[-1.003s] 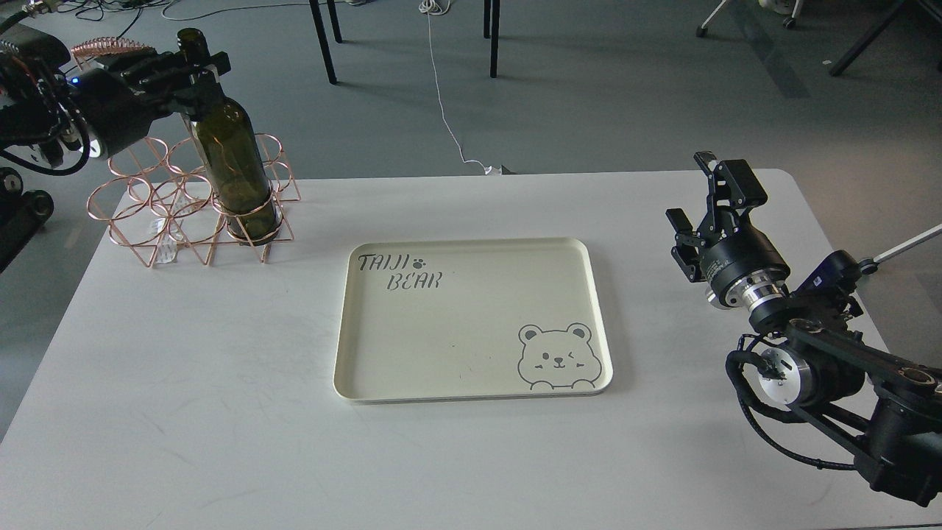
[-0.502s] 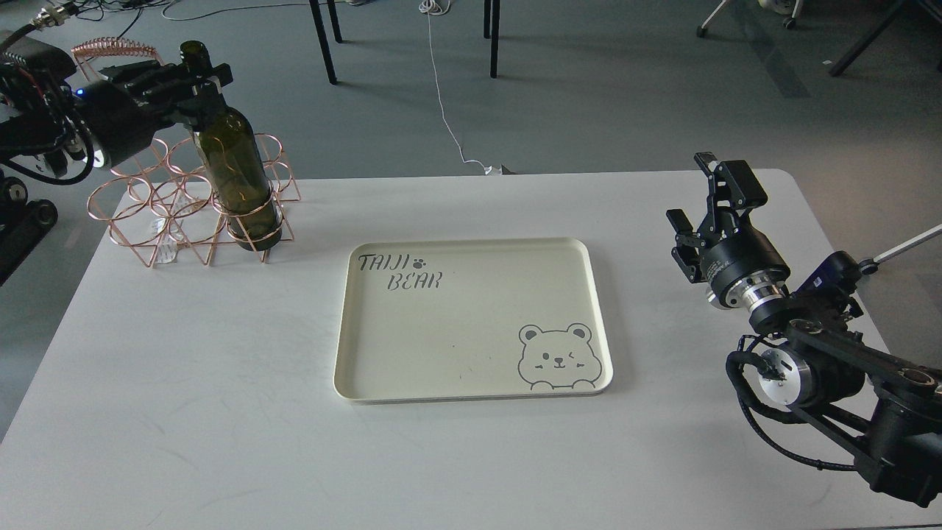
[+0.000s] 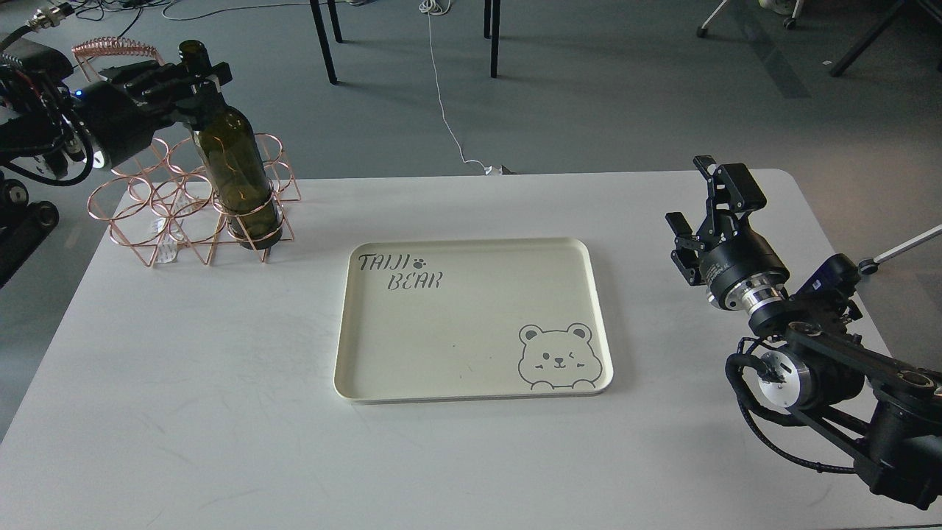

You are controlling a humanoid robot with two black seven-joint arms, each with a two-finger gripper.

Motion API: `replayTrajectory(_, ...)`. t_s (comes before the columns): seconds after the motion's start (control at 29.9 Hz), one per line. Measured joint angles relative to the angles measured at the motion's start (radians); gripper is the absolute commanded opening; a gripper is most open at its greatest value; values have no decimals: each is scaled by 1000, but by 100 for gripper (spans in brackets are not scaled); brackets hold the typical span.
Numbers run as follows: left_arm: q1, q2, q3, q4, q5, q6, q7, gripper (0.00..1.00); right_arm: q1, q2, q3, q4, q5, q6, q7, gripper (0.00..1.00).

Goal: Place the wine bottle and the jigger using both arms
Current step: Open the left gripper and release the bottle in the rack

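Observation:
The dark green wine bottle (image 3: 237,173) stands tilted in the front right ring of a copper wire rack (image 3: 147,213) at the table's far left. My left gripper (image 3: 193,79) comes in from the left and is shut on the bottle's neck just under its mouth. My right gripper (image 3: 695,195) is open and empty, held above the table's right side, to the right of the tray. The jigger is out of view.
A cream tray (image 3: 471,324) with "TAIJI BEAR" lettering and a bear drawing lies empty at the table's middle. The white table (image 3: 184,412) ends near the rack at the left. Chair legs and a cable are on the floor behind.
The bottle and my left gripper have come down slightly, so the bottle sits a little lower in the rack ring. The right arm has barely moved.

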Motion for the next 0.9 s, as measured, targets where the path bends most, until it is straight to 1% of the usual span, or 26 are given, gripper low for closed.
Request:
replayTrajectory(0.07, 1, 1, 5, 0, -7, 7, 0, 73, 0, 0, 0, 0, 0, 0, 0, 99)
replayTrajectory(0.2, 1, 2, 23, 0, -10, 8, 0, 39, 0, 0, 0, 0, 0, 0, 0, 99)
replayTrajectory(0.23, 1, 2, 30, 0, -10, 8, 0, 33, 0, 0, 0, 0, 0, 0, 0, 99)
replayTrajectory(0.3, 1, 3, 39, 0, -10, 8, 0, 22, 0, 0, 0, 0, 0, 0, 0, 99)
replayTrajectory(0.33, 1, 4, 40, 0, -9, 7, 0, 18, 0, 0, 0, 0, 0, 0, 0, 99)
replayTrajectory(0.4, 1, 5, 43, 0, -4, 7, 0, 17, 0, 0, 0, 0, 0, 0, 0, 99)
replayTrajectory(0.47, 0, 6, 47, 0, -2, 7, 0, 13, 0, 0, 0, 0, 0, 0, 0, 99)
replayTrajectory(0.5, 0, 7, 48, 0, -1, 7, 0, 14, 0, 0, 0, 0, 0, 0, 0, 99)
replayTrajectory(0.6, 0, 8, 49, 0, 0, 7, 0, 23, 0, 0, 0, 0, 0, 0, 0, 99)
replayTrajectory(0.8, 0, 4, 49, 20, -5, 7, -1, 25, 0, 0, 0, 0, -1, 0, 0, 99)
replayTrajectory(0.87, 0, 4, 49, 38, -7, 7, -2, 31, 0, 0, 0, 0, -1, 0, 0, 99)
replayTrajectory(0.9, -2, 4, 49, 48, -8, 8, -2, 37, 0, 0, 0, 0, -1, 0, 0, 99)
